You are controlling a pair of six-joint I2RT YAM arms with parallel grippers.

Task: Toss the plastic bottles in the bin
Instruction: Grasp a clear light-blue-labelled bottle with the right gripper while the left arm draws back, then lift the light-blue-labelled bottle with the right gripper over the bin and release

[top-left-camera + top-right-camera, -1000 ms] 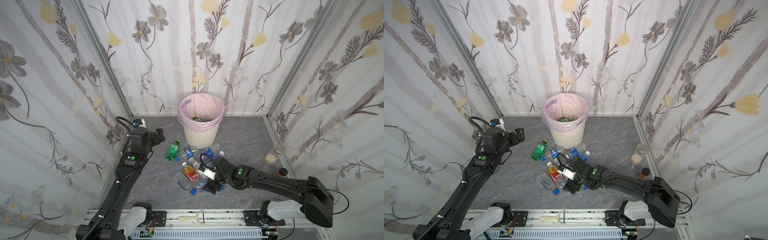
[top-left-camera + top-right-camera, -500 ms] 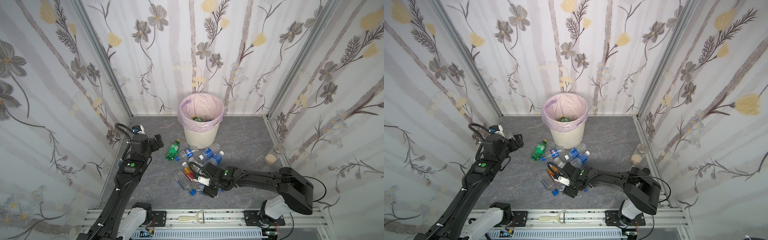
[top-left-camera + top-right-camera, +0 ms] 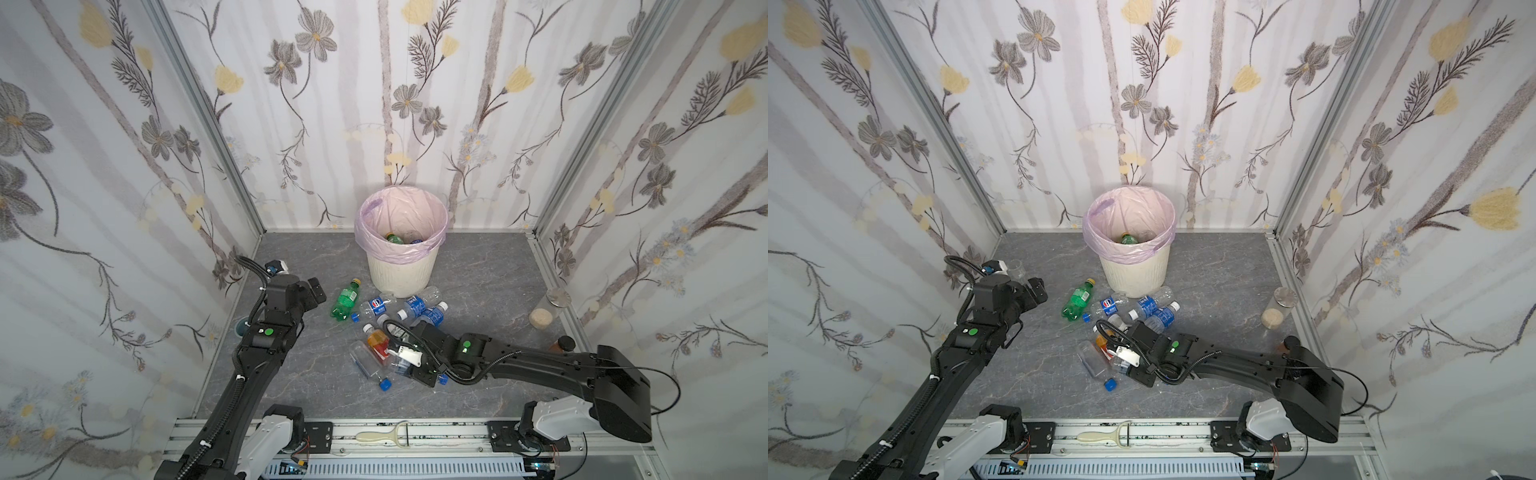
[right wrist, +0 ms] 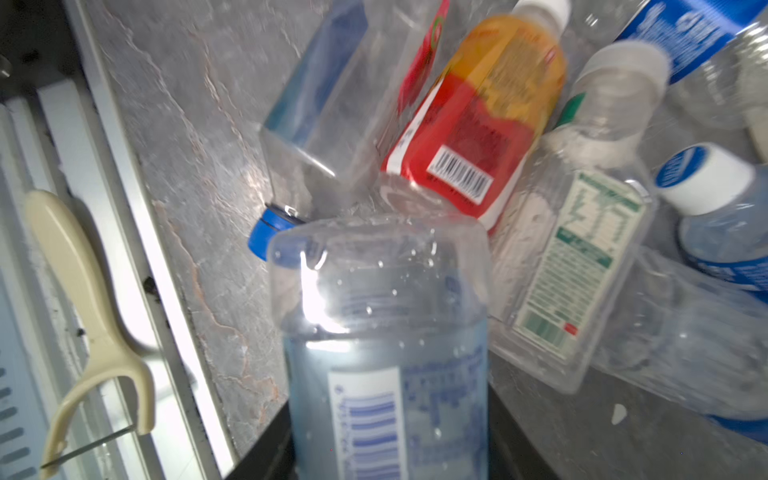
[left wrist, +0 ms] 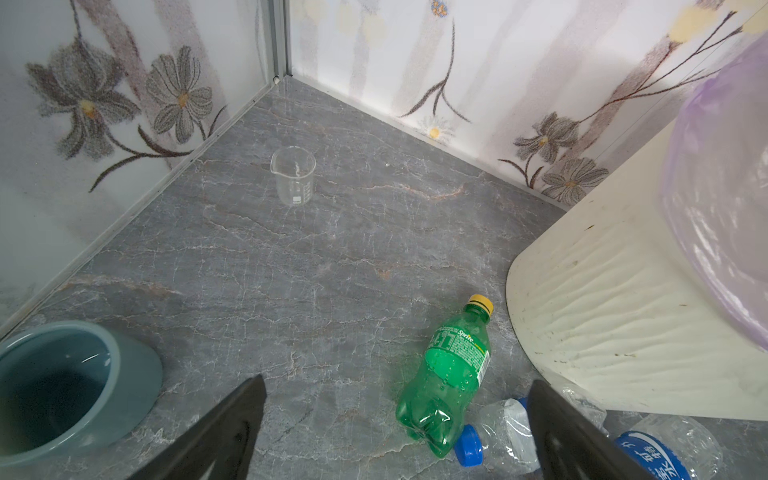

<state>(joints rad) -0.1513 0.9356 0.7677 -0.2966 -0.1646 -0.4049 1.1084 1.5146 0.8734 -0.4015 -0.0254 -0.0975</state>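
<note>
In both top views: right pincer [image 3: 409, 365] low over the heap of plastic bottles [image 3: 399, 328] on the table [image 3: 291, 386], well short of the bin [image 3: 401, 249]; left pincer [image 3: 313, 291] just beside a green bottle [image 3: 345, 299].

Left wrist view: left pincer [image 5: 395, 432] spread wide, empty, green bottle [image 5: 451, 374] lying ahead between the fingers, long axis pointing away toward the bin [image 5: 623, 311].

Right wrist view: right pincer [image 4: 386, 449] seemingly pinching a clear bottle [image 4: 382, 332], long axis straight out from the fingers, orange bottle [image 4: 469, 124] beyond.
</note>
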